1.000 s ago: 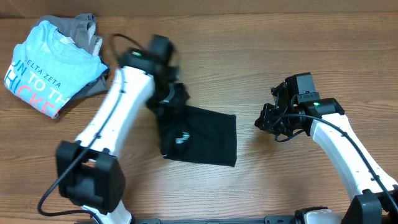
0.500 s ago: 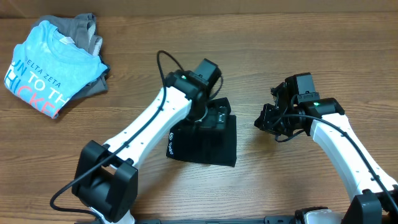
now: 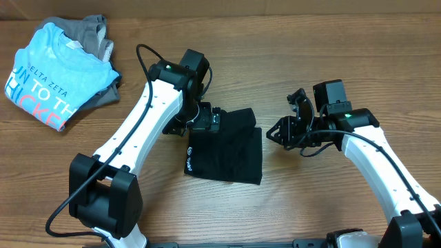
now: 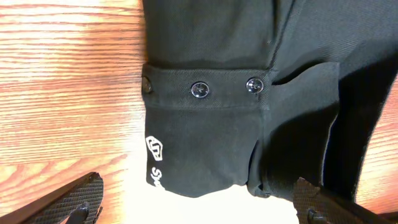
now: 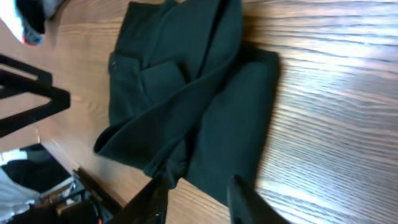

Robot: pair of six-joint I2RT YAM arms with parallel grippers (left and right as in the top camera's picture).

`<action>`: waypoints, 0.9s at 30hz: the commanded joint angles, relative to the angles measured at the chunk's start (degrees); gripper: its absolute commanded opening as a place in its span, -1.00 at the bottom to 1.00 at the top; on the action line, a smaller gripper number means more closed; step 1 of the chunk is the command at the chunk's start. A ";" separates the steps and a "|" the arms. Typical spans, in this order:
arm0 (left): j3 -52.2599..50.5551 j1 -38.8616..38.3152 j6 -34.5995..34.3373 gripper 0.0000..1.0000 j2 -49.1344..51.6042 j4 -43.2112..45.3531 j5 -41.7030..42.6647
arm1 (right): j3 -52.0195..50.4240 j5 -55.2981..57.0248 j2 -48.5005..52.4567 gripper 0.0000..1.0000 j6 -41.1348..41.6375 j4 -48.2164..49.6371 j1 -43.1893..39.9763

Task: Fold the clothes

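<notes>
Inspection of the current state, as I read it from the remote station.

**Task item.** The black shirt (image 3: 227,148) lies at mid-tabletop (image 3: 310,207) as a compact, roughly rectangular bundle. Its white logo (image 4: 154,149) faces up near the left edge, and a row of buttons (image 4: 199,89) shows on the top layer. The light blue T-shirt (image 3: 48,76) and the grey garment (image 3: 93,31) sit stacked at the far left corner, well apart from it.

**Left claw** (image 4: 198,199). Fingers spread wide and gripping nothing. It hovers over the upper left part of the bundle.

**Right claw** (image 5: 196,199). Fingers parted and empty. It sits just beside the bundle's right edge without touching it.

**Step in hand.** In my judgement the folding is largely complete and this is the release-and-check stage. The right wrist view shows the near layers bunched into a diagonal ridge, so the fold is not flat.

**Next move.** I would either smooth that ridge with a light press or square the right edge. That calls for a low, slow approach, because soft fabric will drag and undo the fold if a finger catches it.
</notes>
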 commanded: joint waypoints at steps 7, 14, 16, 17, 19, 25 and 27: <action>0.96 0.17 4.50 1.00 -0.09 -2.08 -0.39 | 0.61 0.28 -0.13 -0.22 1.42 0.92 2.93; 0.96 0.63 5.42 1.00 -0.09 -5.86 -7.87 | 1.05 10.60 -0.11 -0.11 11.32 -1.03 7.78; 0.96 1.14 5.42 1.00 -0.09 -6.16 -9.81 | 1.05 12.98 -0.11 -0.07 13.14 -2.25 9.29; 0.96 1.46 5.42 1.00 -0.09 -6.14 -10.78 | 1.03 14.12 -0.11 -0.07 14.14 -2.80 10.23; 0.96 2.40 5.42 0.99 -0.09 -5.73 -11.65 | 1.03 14.69 -0.11 -0.05 15.32 -3.02 11.98; 0.61 5.49 5.53 1.00 -0.09 -3.54 -5.70 | 1.03 14.71 0.11 0.04 17.86 0.52 16.61; -0.39 5.73 6.84 1.00 -0.09 -1.75 -2.95 | 1.03 14.69 0.33 0.14 20.02 4.39 18.47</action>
